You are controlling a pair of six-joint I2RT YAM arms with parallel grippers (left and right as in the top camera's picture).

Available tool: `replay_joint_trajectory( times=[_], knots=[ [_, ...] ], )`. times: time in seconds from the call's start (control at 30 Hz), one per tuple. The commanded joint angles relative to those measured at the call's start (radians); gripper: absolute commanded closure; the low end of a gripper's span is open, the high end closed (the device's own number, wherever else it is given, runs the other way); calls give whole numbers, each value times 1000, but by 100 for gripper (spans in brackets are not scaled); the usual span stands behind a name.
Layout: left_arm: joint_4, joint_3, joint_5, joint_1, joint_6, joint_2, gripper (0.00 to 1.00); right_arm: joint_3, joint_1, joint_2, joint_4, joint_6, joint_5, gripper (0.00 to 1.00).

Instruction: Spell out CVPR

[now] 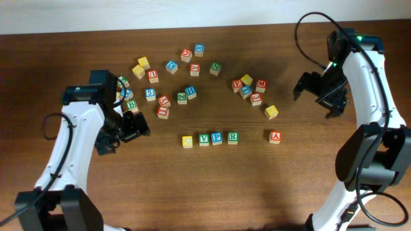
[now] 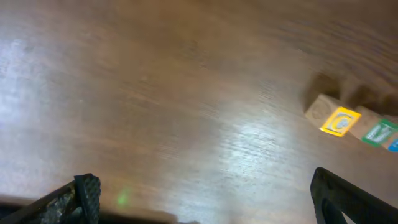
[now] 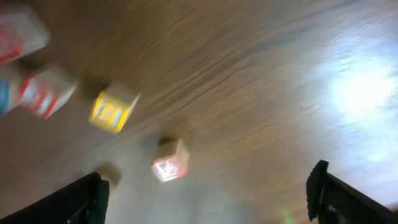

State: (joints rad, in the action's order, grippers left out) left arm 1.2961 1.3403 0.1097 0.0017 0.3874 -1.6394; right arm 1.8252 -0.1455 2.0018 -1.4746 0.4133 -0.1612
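Note:
Four letter blocks stand in a row on the wooden table: yellow C (image 1: pixel 187 141), green V (image 1: pixel 203 139), blue P (image 1: pixel 217 138), green R (image 1: pixel 232 137). The left wrist view shows the C (image 2: pixel 339 121) and V (image 2: pixel 378 133) at its right edge. My left gripper (image 1: pixel 125 131) is open and empty, left of the row. My right gripper (image 1: pixel 319 93) is open and empty, high at the right. A red A block (image 1: pixel 275 136) sits right of the row, also in the right wrist view (image 3: pixel 168 165), with a yellow block (image 3: pixel 113 110).
Many loose letter blocks lie scattered behind the row, from a yellow pair (image 1: pixel 140 67) at the left to a red and blue cluster (image 1: pixel 249 88) and a yellow block (image 1: pixel 271 111) at the right. A green B block (image 1: pixel 131 104) lies near the left arm.

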Motion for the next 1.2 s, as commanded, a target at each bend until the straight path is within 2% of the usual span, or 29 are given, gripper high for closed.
replay_joint_trajectory(
  times=[0.0, 0.07, 0.1, 0.17, 0.2, 0.27, 0.33, 0.47, 0.53, 0.63, 0.7, 0.77, 0.8, 0.83, 0.93, 1.0, 1.07, 1.1, 1.17],
  knots=[
    [-27, -6, 24, -70, -49, 84, 1, 15, 8, -81, -56, -155, -156, 6],
    [-48, -6, 6, -106, -47, 132, 1, 15, 8, -190, -79, -155, -141, 6],
    [-51, -6, -36, -121, -29, 173, 1, 15, 24, -314, -109, -174, -138, 6],
    [-51, -7, -47, -121, -5, 181, 1, 10, 58, -389, -124, -181, -117, 6],
    [-51, -7, -47, -121, 8, 181, 1, 0, 90, -435, -127, -180, -93, 2],
    [-59, -18, -47, -121, 12, 181, 1, -52, 200, -531, -125, -159, -18, 2],
    [-61, -18, -47, -122, 12, 180, 1, -116, 279, -561, -107, -99, 19, 2],
    [-65, -18, -46, -122, 12, 180, 0, -304, 369, -527, 45, -98, 13, 3],
    [-75, -18, -41, -122, 13, 179, 12, -372, 371, -509, 105, -142, -96, 4],
    [-109, -18, -22, -127, 53, 179, 47, -461, 367, -488, 245, -155, -138, 3],
    [-119, -18, -32, -126, 53, 178, 63, -468, 367, -467, 272, -154, -138, 4],
    [-137, -18, -32, -126, 53, 169, 76, -469, 368, -438, 295, -154, -135, 14],
    [-145, -18, -31, -127, 53, 156, 80, -472, 368, -422, 321, -154, -111, 19],
    [-148, -18, -31, -126, 53, 146, 82, -481, 368, -405, 367, -154, -69, 30],
    [-151, -18, -27, -126, 53, 106, 86, -494, 368, -350, 401, -143, -74, 31],
    [-139, -18, -27, -127, 53, 106, 100, -494, 368, -339, 390, -144, -74, 31],
    [-147, -18, -28, -128, 53, 106, 100, -494, 369, -328, 391, -144, -73, 32],
    [-161, -18, -32, -133, 52, 105, 100, -494, 369, -317, 390, -144, -73, 53],
    [-183, -18, -38, -147, 20, 95, 100, -498, 369, -303, 391, -144, -74, 66]
  ],
)
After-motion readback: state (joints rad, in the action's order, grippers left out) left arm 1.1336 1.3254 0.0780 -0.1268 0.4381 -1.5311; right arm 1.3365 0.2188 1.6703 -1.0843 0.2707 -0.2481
